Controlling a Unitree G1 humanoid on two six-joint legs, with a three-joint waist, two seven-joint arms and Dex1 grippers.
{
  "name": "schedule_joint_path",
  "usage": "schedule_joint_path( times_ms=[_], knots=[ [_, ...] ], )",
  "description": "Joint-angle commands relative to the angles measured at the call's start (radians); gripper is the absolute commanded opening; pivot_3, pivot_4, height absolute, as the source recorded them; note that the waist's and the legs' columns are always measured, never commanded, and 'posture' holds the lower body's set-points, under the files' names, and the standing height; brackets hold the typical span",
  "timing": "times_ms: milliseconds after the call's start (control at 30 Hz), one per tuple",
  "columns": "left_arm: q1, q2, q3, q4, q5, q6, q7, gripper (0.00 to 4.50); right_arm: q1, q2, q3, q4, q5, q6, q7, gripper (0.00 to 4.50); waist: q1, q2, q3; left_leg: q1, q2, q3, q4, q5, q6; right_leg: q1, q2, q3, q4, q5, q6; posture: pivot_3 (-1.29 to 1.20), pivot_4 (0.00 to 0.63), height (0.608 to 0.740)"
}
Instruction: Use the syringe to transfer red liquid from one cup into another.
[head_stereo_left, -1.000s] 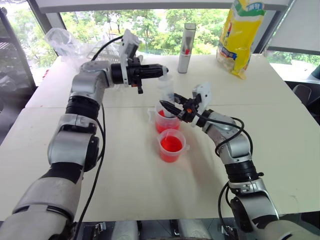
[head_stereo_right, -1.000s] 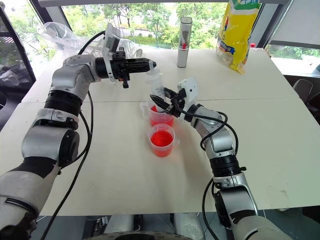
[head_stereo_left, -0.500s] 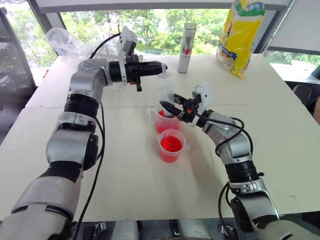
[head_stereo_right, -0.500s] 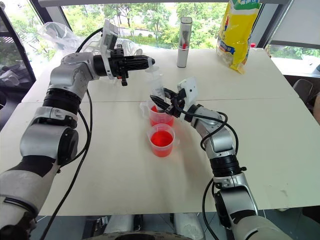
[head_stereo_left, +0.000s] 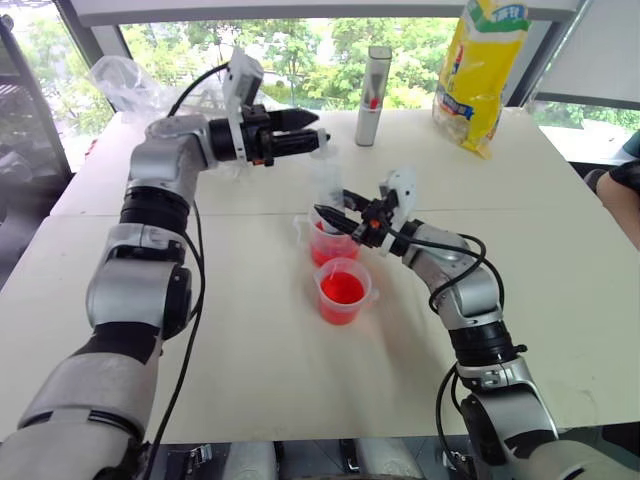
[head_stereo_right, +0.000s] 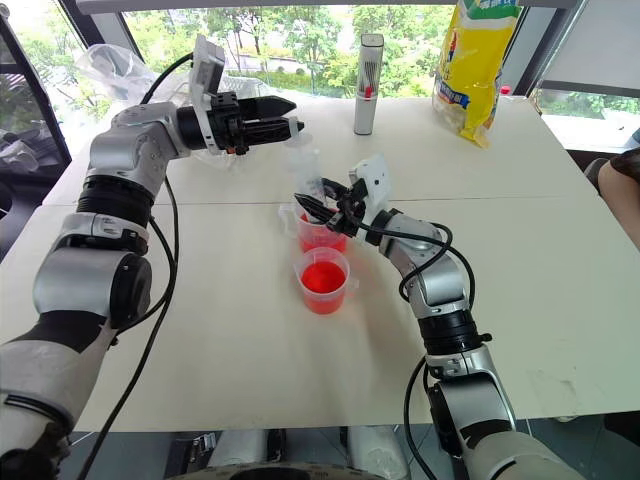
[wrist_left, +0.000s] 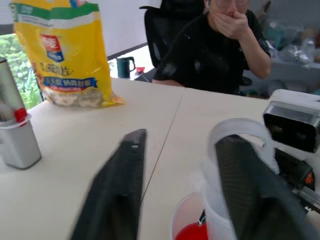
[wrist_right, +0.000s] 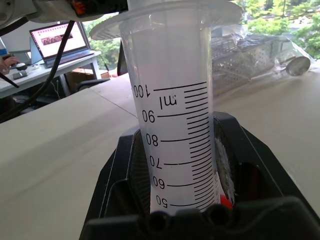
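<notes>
The syringe (head_stereo_left: 328, 183) stands upright with its tip in the far cup (head_stereo_left: 322, 248), which holds red liquid. The near cup (head_stereo_left: 344, 303) also holds red liquid (head_stereo_left: 342, 287). My right gripper (head_stereo_left: 333, 211) is shut on the syringe's clear graduated barrel (wrist_right: 175, 135) just above the far cup. My left gripper (head_stereo_left: 312, 128) points level toward the syringe's top, its two fingers open. In the left wrist view the white plunger top (wrist_left: 239, 131) sits right beside one finger (wrist_left: 250, 190), with the other finger (wrist_left: 120, 190) well apart from it.
A grey upright cylinder with a red mark (head_stereo_left: 373, 85) and a yellow bag (head_stereo_left: 485, 65) stand at the table's back. Clear plastic wrap (head_stereo_left: 125, 78) lies back left. A person (wrist_left: 220, 45) sits beyond the table's right side, their arm (head_stereo_left: 622, 195) at the right edge.
My left gripper was shut beside the plunger top and has opened. The right gripper, syringe and both cups have stayed in place.
</notes>
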Motion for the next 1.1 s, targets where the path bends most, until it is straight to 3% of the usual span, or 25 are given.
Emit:
schedule_joint_path(
  times_ms=[33,67,767,933,1100],
  knots=[
    [-0.045,0.008,0.041,-0.063,-0.023,-0.004,0.01,4.1,-0.012,-0.001,0.022,-0.028,0.001,0.0,0.016,1.4,0.001,0.0,0.0,0.0,0.0,0.0,0.0,0.0,0.0,0.0,0.0,0.0,0.0,0.0,0.0,0.0,0.15,0.74],
    [-0.042,0.009,0.041,-0.068,-0.023,-0.004,0.011,4.41,-0.014,-0.001,0.021,-0.028,0.001,-0.001,0.016,1.4,0.001,0.0,0.0,0.0,0.0,0.0,0.0,0.0,0.0,0.0,0.0,0.0,0.0,0.0,0.0,0.0,0.15,0.74],
    [0.163,0.17,0.073,-0.275,-0.037,0.078,0.029,4.41,-0.128,-0.019,-0.104,-0.012,0.054,0.013,-0.05,1.4,0.001,0.0,0.0,0.0,0.0,0.0,0.0,0.0,0.0,0.0,-0.001,0.0,0.001,0.0,0.0,0.0,0.15,0.74],
    [0.198,0.186,0.095,-0.345,-0.067,0.127,0.047,4.41,-0.13,-0.047,-0.137,-0.152,0.126,0.106,-0.06,1.4,0.002,0.0,0.0,-0.001,0.001,0.0,0.0,0.0,0.0,0.0,-0.002,0.0,0.0,0.0,0.0,0.0,0.15,0.74],
    [0.203,0.175,0.09,-0.394,-0.088,0.156,0.051,4.41,-0.114,-0.104,-0.195,-0.413,0.345,0.321,-0.064,1.4,0.004,0.0,0.0,-0.001,0.001,-0.001,0.0,0.0,0.0,0.0,-0.002,0.0,0.0,0.0,0.0,0.0,0.15,0.74]
  ],
)
